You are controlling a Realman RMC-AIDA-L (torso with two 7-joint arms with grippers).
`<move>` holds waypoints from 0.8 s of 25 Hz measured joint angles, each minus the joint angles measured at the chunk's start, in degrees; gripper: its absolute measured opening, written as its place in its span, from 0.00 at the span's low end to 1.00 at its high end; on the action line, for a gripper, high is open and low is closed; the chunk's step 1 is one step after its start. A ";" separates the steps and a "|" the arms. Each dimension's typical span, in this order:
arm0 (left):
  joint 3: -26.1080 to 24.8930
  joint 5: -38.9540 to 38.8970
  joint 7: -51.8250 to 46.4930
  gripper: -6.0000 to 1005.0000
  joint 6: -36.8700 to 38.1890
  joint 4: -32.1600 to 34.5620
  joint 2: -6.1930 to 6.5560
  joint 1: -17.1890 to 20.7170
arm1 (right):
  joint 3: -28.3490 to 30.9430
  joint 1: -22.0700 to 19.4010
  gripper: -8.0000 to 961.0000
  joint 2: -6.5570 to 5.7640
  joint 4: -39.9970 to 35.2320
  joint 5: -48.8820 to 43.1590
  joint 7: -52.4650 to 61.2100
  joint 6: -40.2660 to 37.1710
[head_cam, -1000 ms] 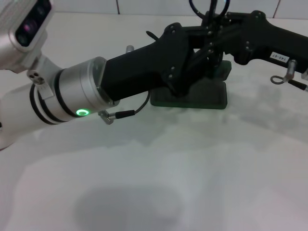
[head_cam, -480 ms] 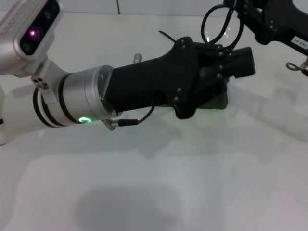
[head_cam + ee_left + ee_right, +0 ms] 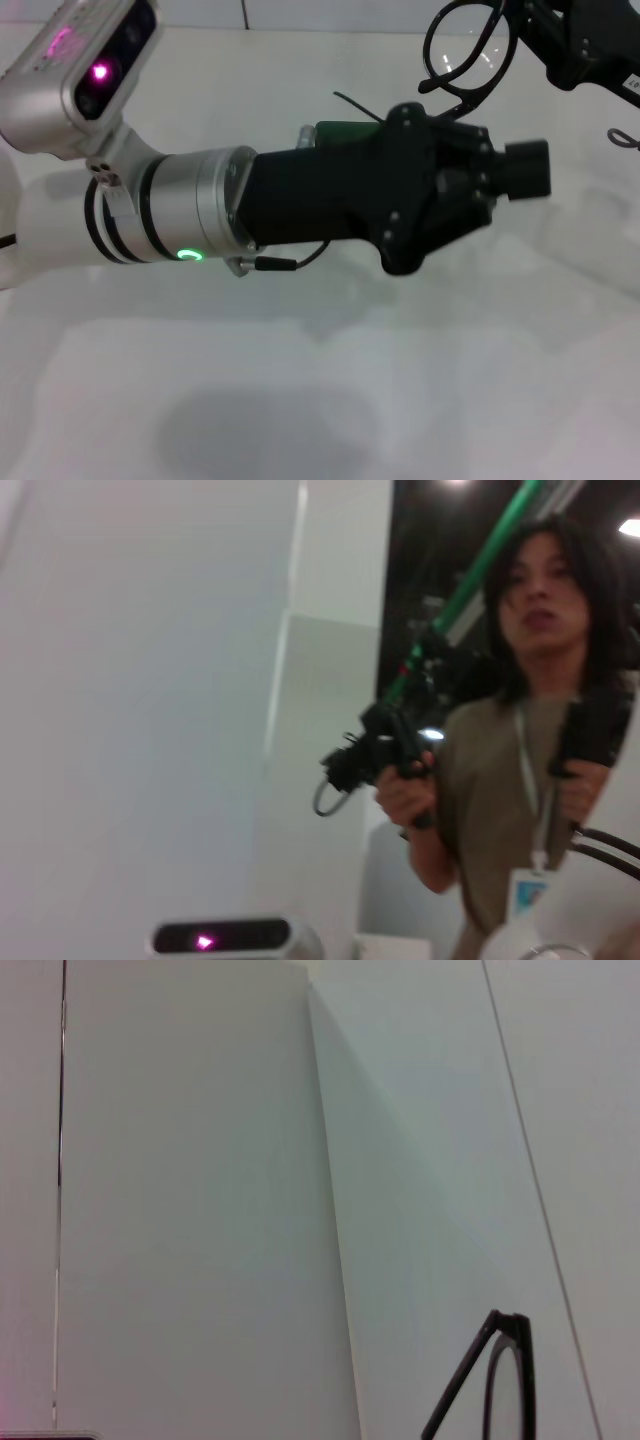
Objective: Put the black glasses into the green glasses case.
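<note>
White table (image 3: 300, 400), thin round-lensed black glasses (image 3: 468, 50)

Soft even light, blurred wrist views

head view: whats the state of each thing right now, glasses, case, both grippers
black glasses: held up in the air by the right gripper, above and behind the left gripper, not in the case.
green glasses case: on the table, mostly hidden behind the left arm; open or shut cannot be told.
right gripper: shut on the glasses frame.
left gripper: raised above the table, holding nothing visible.
</note>
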 joint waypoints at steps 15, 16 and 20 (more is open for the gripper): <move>-0.16 0.65 -1.19 0.05 -2.21 -0.65 -0.03 -1.47 | 0.05 -0.88 0.11 -0.04 0.84 2.28 -0.88 -2.67; -0.54 -0.03 -1.24 0.05 -2.51 -1.01 -0.05 -1.22 | -0.09 -0.92 0.11 -0.05 0.85 2.33 -0.89 -2.58; -1.19 -2.31 -1.27 0.05 -3.44 -1.54 -0.10 -0.60 | -0.83 -0.34 0.11 0.03 1.83 2.06 -0.92 -1.96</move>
